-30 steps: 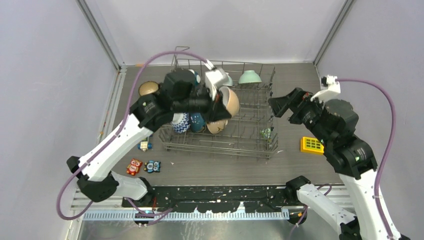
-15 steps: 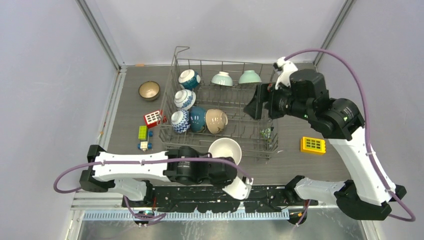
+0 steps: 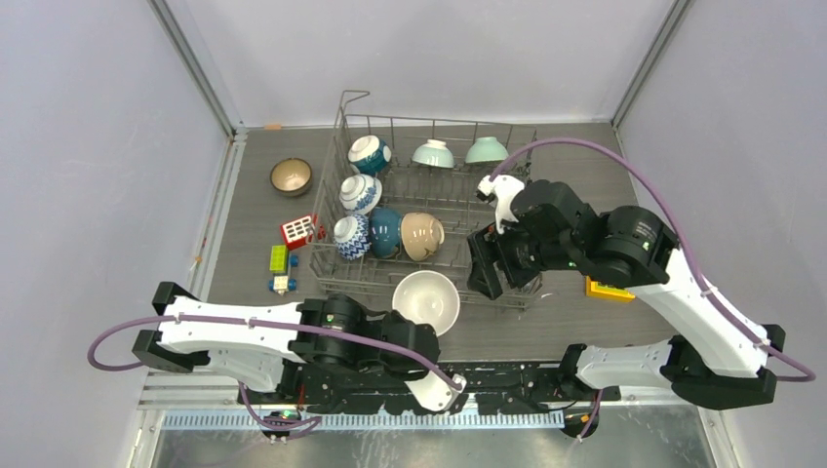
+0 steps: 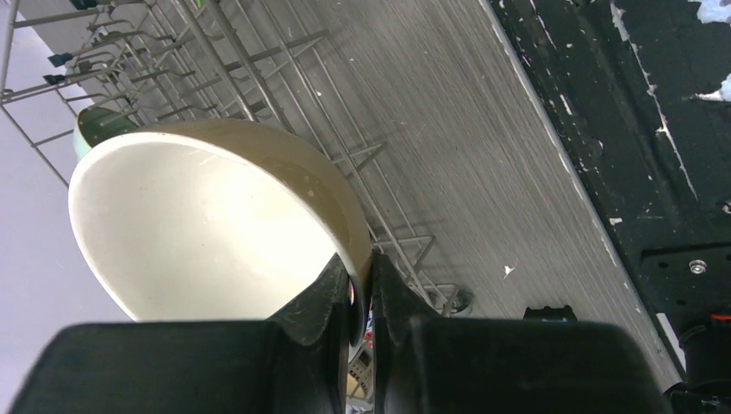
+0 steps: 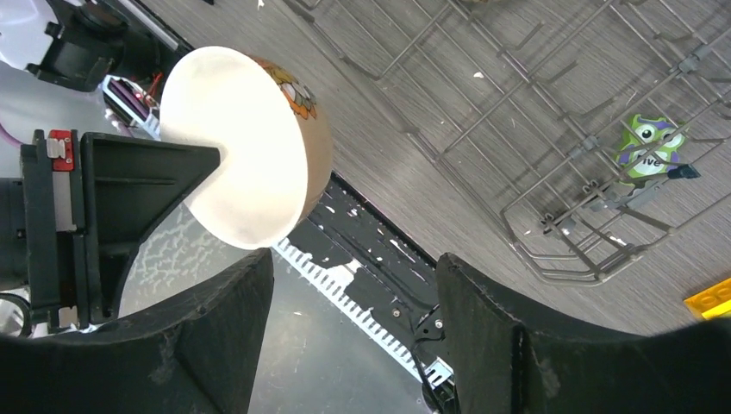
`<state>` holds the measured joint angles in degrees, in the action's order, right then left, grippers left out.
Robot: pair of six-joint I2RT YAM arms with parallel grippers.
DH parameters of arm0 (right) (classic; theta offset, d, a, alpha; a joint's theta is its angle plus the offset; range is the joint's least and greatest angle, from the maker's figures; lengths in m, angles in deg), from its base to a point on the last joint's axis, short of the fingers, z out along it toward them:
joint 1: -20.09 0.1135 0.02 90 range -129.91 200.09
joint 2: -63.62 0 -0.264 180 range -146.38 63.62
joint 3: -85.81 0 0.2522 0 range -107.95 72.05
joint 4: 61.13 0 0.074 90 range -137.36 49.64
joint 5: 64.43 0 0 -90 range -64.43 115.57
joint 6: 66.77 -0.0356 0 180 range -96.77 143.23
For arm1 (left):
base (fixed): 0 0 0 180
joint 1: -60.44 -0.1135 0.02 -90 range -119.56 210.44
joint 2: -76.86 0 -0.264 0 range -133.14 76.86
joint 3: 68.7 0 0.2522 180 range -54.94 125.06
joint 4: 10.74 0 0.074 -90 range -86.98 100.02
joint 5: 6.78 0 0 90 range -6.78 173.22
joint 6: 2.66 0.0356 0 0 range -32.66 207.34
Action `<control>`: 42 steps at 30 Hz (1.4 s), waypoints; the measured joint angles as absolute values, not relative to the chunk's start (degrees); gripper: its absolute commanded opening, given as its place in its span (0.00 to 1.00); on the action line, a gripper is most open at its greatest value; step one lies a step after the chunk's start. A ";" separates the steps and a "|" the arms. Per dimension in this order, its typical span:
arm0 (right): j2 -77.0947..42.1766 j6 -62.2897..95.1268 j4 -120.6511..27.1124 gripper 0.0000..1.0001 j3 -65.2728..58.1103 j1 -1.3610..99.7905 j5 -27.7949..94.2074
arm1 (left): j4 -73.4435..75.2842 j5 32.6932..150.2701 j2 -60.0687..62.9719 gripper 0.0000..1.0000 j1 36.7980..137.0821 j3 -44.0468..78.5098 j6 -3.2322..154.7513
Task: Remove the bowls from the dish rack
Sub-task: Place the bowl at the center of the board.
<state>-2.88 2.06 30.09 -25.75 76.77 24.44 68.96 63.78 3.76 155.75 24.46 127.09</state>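
9 bowls [image 3: 426,300]; 1 dish rack [image 3: 453,200]; 2 arms [image 3: 244,327]

Narrow gap between held bowl [image 3: 426,300] and right claw [image 3: 485,278]

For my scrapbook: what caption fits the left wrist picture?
Left fingers pinch the cream bowl by its rim, near the dish rack.

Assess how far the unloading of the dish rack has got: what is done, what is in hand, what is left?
Done: one brown bowl sits on the table left of the dish rack. In hand: the left gripper pinches the rim of a cream bowl, in front of the rack; the right gripper, open, faces it. Left: seven bowls in the rack.
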 measured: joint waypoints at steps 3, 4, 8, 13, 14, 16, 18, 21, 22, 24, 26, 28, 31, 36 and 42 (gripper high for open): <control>-4.17 1.61 29.67 0.70 -25.66 78.50 23.26 | 69.68 64.26 3.74 0.00 155.86 24.35 127.28; -4.74 1.32 29.28 0.69 -25.66 79.11 22.76 | 69.81 64.52 3.74 0.00 155.86 24.37 127.26; -7.56 0.56 28.16 0.65 -26.01 81.49 21.03 | 70.84 66.86 3.69 0.00 155.86 24.94 126.23; -11.97 0.38 27.16 0.61 -26.47 84.93 19.52 | 71.05 70.69 3.69 0.00 155.92 26.56 123.92; -12.82 0.38 27.16 0.59 -26.71 85.43 19.24 | 71.05 71.21 3.69 0.00 155.94 26.80 123.63; -14.27 0.40 27.05 0.57 -27.14 86.28 18.82 | 71.08 72.02 3.69 0.00 155.97 27.28 123.24; -15.29 0.43 27.00 0.53 -27.41 86.94 18.47 | 71.08 72.67 3.69 0.00 155.97 27.74 122.69; -15.80 0.51 27.00 0.48 -27.43 87.27 17.80 | 71.08 73.22 3.69 0.00 155.97 28.26 122.23; -15.86 0.53 27.03 0.47 -27.43 87.42 17.58 | 71.08 73.31 3.69 0.00 155.97 28.33 122.21; -15.88 0.53 27.05 0.47 -27.43 87.53 17.23 | 71.10 73.42 3.69 0.00 155.97 28.39 122.08; -15.88 0.53 27.07 0.47 -27.43 87.53 17.03 | 71.18 73.42 3.69 0.00 155.97 28.39 121.99; -15.88 0.53 27.11 0.48 -27.43 87.55 17.01 | 71.32 73.42 3.69 0.00 155.97 28.39 121.86; -15.88 0.53 27.33 0.50 -27.28 87.68 17.10 | 71.64 73.42 3.69 0.00 155.97 28.39 121.77; -15.88 0.43 27.44 0.49 -25.92 87.99 17.80 | 72.04 73.40 3.71 0.00 155.97 28.39 121.56; -15.88 -0.06 27.11 0.42 -23.95 88.60 19.24 | 72.08 73.40 3.93 0.00 155.97 28.39 120.94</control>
